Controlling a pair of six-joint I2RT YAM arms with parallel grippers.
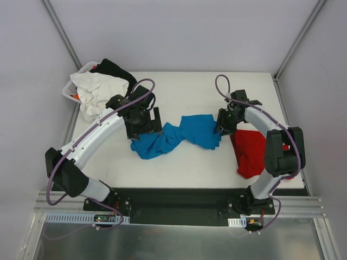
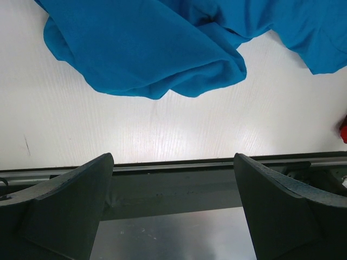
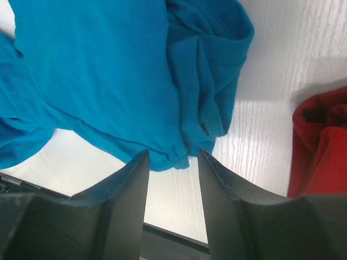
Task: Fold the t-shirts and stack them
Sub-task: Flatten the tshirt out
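Black fingers [image 2: 70, 206] of the left gripper [image 2: 173, 162] stand wide apart, nothing between them, at the left end of the turquoise t-shirt [image 1: 179, 135]. Right gripper [image 3: 173, 157]: jaws parted by a narrow gap at that shirt's right hem; whether cloth sits between the pads is unclear. The turquoise t-shirt lies crumpled, long axis left to right. The red t-shirt [image 1: 248, 151] lies bunched just right of it, long axis near to far. White garment [image 1: 95, 92] and black garment [image 1: 115, 69] sit far-left of it.
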